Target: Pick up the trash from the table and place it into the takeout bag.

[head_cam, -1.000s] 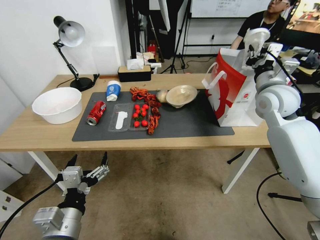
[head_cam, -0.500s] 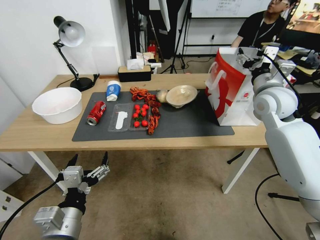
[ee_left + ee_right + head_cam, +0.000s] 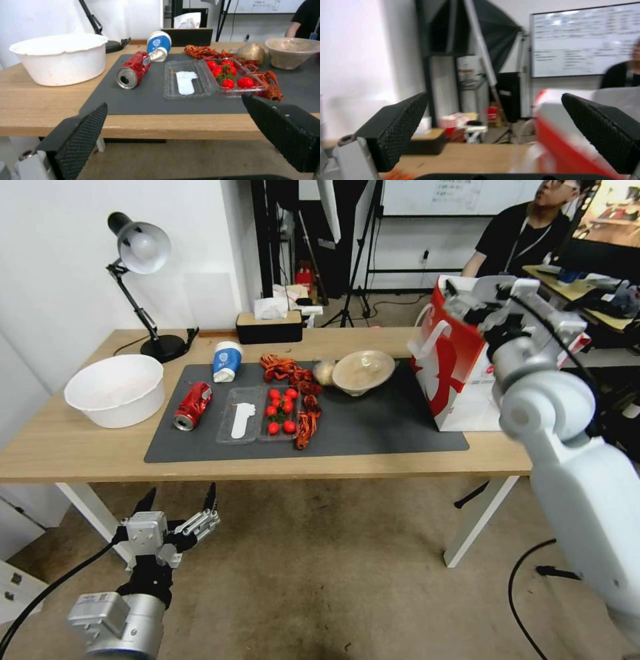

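On the table (image 3: 80, 447), the dark mat (image 3: 373, 433) carries a red can (image 3: 193, 405) on its side, a blue-and-white paper cup (image 3: 227, 361) tipped over, a beige ball (image 3: 325, 372) and a shallow beige bowl (image 3: 363, 371). The white-and-red takeout bag (image 3: 453, 373) stands upright at the table's right end. My right gripper (image 3: 460, 299) hovers open and empty at the bag's top left rim; in its wrist view the right gripper (image 3: 495, 96) has the bag (image 3: 566, 140) just below. My left gripper (image 3: 177, 500) is held open in front of the table's front edge, facing the can (image 3: 133, 70).
A clear tray of tomatoes (image 3: 260, 413) and red crayfish (image 3: 293, 373) lie mid-mat. A big white bowl (image 3: 115, 390) and a desk lamp (image 3: 143, 253) stand at the left, a tissue box (image 3: 269, 325) at the back. A person sits behind the bag.
The clear cup held by my right gripper above the bag a second ago is gone from it. That gripper dipped to the bag's mouth, then swung left. The left arm stayed still.
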`<state>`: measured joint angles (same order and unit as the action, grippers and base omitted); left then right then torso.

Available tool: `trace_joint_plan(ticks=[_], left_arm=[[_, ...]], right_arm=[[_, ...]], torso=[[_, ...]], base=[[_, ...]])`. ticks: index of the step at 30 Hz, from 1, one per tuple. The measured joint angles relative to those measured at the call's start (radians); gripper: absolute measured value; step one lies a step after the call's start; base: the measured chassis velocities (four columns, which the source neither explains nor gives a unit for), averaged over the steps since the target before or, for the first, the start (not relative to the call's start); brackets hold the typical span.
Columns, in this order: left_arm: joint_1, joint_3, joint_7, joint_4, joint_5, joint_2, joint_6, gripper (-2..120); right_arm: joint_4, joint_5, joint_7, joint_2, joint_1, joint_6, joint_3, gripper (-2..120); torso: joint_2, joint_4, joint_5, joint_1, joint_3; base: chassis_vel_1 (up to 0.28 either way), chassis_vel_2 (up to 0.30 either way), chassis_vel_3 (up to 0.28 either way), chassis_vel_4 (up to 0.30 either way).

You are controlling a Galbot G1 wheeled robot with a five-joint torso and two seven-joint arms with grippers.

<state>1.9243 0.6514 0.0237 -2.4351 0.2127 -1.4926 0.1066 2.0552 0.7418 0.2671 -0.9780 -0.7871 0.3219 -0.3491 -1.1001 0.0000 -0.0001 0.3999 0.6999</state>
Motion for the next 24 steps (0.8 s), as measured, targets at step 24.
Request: trace_joint_plan(ticks=[24], left_arm=[[-0.005, -0.004, -0.01, 0.02, 0.003, 0.012, -0.022, 100]], right_arm=[[0.063, -0.359, -0.151, -0.144, -0.703, -0.523, -0.078, 100]], torso=[[0.0, 0.0003, -0.0001, 0.0, 0.0]], base=[[0.0, 0.0, 0.0, 0.0]])
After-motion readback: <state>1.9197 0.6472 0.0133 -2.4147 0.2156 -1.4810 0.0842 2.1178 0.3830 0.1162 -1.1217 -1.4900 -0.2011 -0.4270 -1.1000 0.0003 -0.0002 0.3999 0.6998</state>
